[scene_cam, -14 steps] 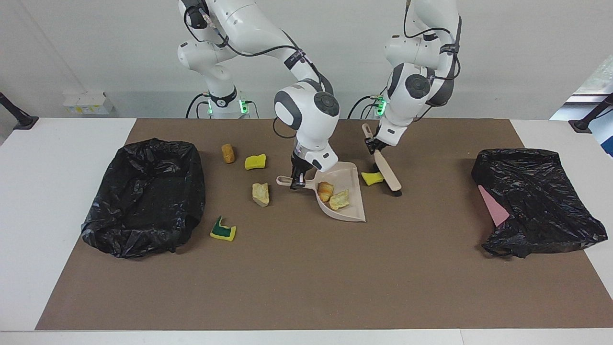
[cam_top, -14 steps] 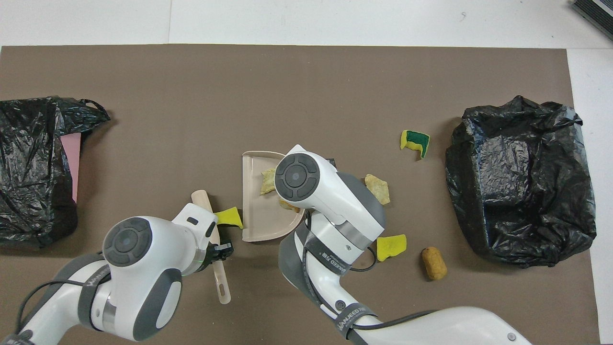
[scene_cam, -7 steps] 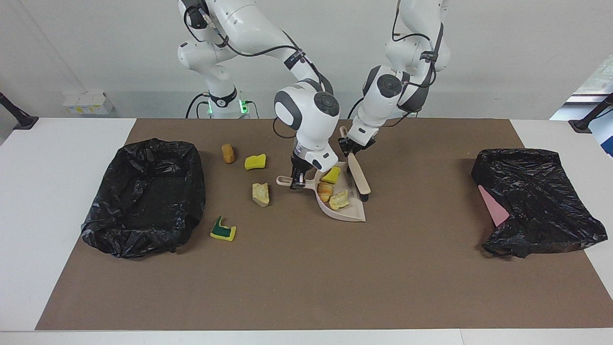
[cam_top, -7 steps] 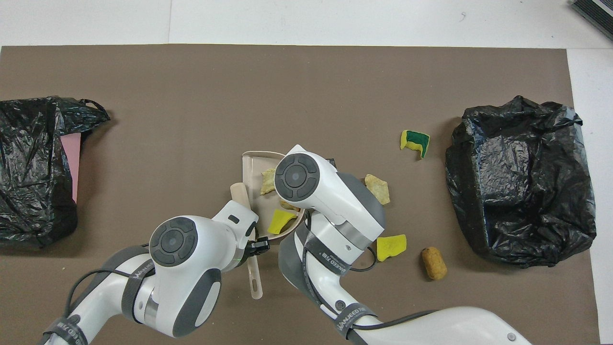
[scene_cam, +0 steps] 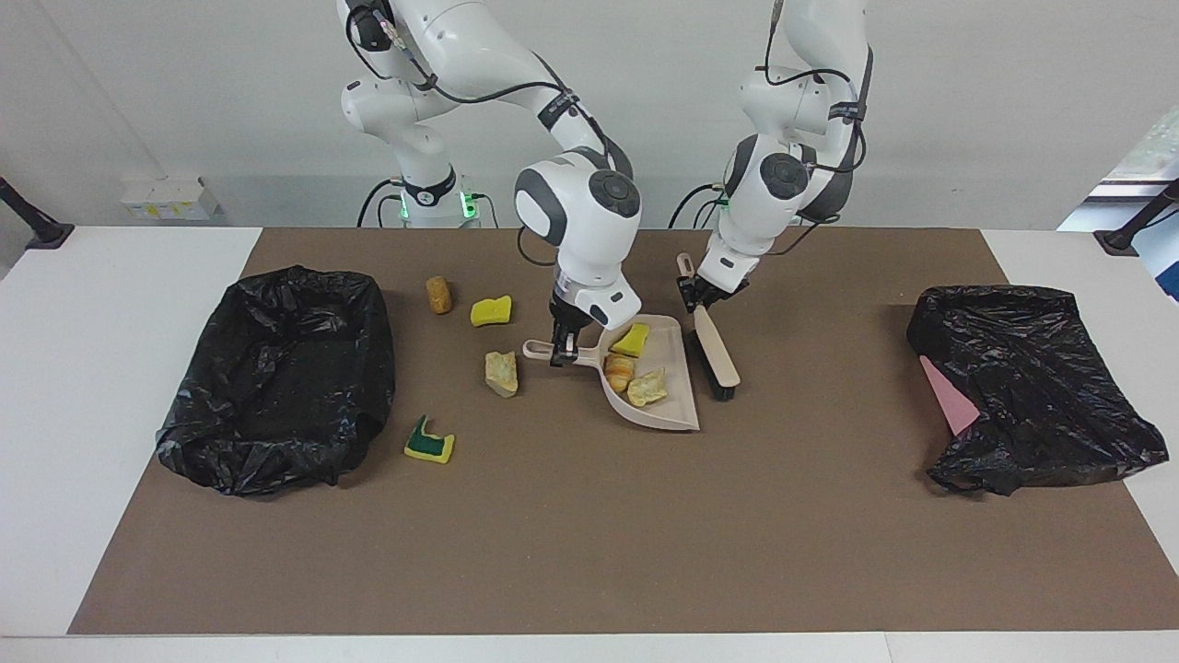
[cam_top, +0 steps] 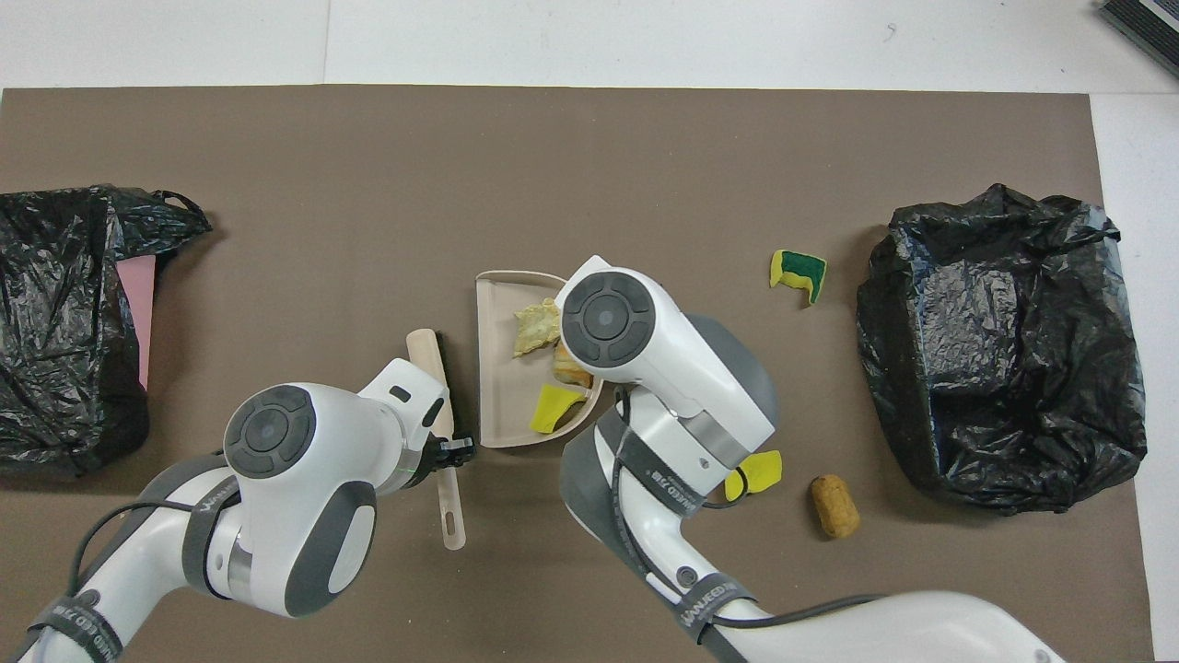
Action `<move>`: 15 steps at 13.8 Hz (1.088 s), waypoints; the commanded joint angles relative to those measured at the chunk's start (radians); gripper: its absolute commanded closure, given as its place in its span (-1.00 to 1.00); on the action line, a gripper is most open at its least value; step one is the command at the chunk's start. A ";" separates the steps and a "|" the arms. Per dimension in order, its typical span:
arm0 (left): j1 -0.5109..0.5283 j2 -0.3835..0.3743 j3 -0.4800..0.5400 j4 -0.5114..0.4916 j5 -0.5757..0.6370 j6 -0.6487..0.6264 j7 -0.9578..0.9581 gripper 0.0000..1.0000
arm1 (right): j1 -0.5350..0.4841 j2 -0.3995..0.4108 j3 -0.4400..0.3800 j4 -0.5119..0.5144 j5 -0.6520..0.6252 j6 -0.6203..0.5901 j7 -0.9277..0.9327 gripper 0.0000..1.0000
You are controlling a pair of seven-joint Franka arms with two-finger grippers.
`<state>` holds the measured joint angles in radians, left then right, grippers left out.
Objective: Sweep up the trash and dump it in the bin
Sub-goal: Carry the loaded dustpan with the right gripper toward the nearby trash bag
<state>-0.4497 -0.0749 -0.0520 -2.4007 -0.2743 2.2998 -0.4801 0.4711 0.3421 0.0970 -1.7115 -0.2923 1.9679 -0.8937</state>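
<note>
A pink flat piece (scene_cam: 949,394) lies against a crumpled black bag (scene_cam: 1032,387) on the brown mat (scene_cam: 589,534)

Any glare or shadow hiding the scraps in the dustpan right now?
Facing view: even light, no glare; all three scraps in the dustpan read clearly. Overhead view: the right arm's wrist covers part of the pan; the black bin bag shows glossy highlights only.

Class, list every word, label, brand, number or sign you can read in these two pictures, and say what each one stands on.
"WANJEED", then small characters too blurred to read: on the strap around the right arm, overhead view.
The same kind of printed strap on the left arm: only partly legible.
Labels on the white boxes by the wall: too small to read.
Nothing printed shows on the dustpan, the brush or the black bags.
</note>
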 commanded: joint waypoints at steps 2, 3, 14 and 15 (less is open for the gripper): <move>-0.016 -0.049 -0.015 -0.003 0.036 -0.037 -0.014 1.00 | -0.100 -0.144 0.010 -0.106 0.045 -0.001 -0.105 1.00; -0.045 -0.061 -0.019 -0.009 0.035 -0.045 -0.023 1.00 | -0.114 -0.184 0.010 -0.140 0.057 -0.003 -0.111 1.00; -0.400 -0.129 -0.023 -0.119 0.035 -0.019 -0.377 1.00 | -0.454 -0.360 0.000 -0.133 0.174 -0.242 -0.162 1.00; -0.402 -0.129 -0.025 -0.130 0.035 -0.013 -0.379 1.00 | -0.501 -0.356 0.000 -0.117 0.220 -0.273 -0.160 1.00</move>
<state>-0.8286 -0.1829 -0.0912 -2.4888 -0.2578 2.2661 -0.8341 0.0516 -0.0015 0.0894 -1.8470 -0.1524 1.7427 -1.0285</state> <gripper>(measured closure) 0.749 0.687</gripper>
